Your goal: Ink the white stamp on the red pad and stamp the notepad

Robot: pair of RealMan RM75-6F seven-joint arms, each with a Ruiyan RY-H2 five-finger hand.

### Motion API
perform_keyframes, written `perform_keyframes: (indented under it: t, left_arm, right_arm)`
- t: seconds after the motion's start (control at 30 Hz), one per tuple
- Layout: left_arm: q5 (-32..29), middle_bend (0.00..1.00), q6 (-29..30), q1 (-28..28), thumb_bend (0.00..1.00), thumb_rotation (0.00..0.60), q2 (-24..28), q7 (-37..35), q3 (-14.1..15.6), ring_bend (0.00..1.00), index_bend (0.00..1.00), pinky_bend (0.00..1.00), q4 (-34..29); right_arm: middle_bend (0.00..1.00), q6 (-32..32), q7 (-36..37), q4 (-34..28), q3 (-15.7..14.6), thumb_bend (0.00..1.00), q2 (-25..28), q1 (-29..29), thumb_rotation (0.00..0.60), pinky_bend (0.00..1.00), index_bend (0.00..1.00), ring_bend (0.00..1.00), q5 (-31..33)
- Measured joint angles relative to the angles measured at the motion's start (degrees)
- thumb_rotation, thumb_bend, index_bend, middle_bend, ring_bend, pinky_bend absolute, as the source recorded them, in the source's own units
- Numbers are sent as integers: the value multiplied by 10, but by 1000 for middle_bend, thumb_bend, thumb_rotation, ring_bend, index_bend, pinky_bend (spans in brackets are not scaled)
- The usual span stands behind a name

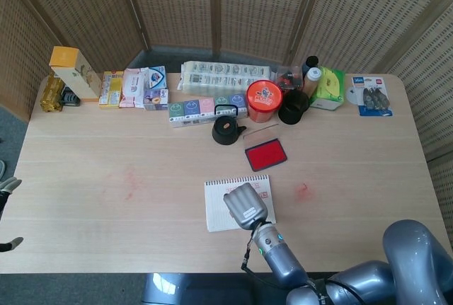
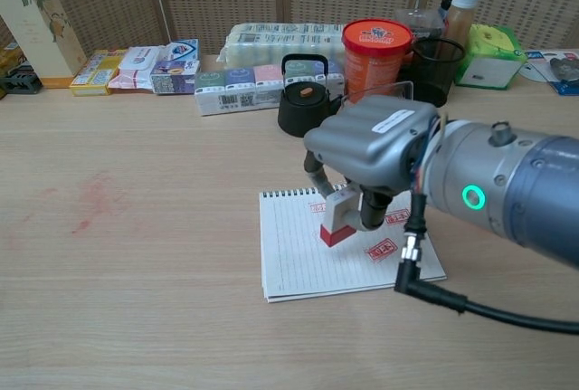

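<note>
Right hand (image 2: 366,150) palm-down, fingers (image 2: 316,173) curled, gripping; left hand's fingertips at the head view's left edge.

The head view looks steeply down from above the near edge of the table (image 1: 85,199), taking in the whole top and the screens behind. The chest view sits low and close, facing slanted down across the table toward the back row. The 2 views share the right hand (image 1: 245,206) (image 2: 371,150), the notepad (image 1: 219,209) (image 2: 294,259) under its fingers (image 2: 360,211), and the kettle (image 1: 226,129) (image 2: 305,102) beyond them.
</note>
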Motion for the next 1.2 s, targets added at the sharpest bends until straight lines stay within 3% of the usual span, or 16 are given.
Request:
perform_keyframes:
  t: [0.47,1.2]
  left_arm:
    - [-7,0,-3,-1,0,600,1,-8,-3,0,0,9,4]
    - [-11,0,-7,-3,0,600,-1,-2,-3,0,0,8,3]
  right_arm:
    - [1000,-40,0,94,3,478,-89,29,600,1000,651,1000,16]
    - [1000,-71,31,143,4,479,-99,36,600,1000,657,1000,24]
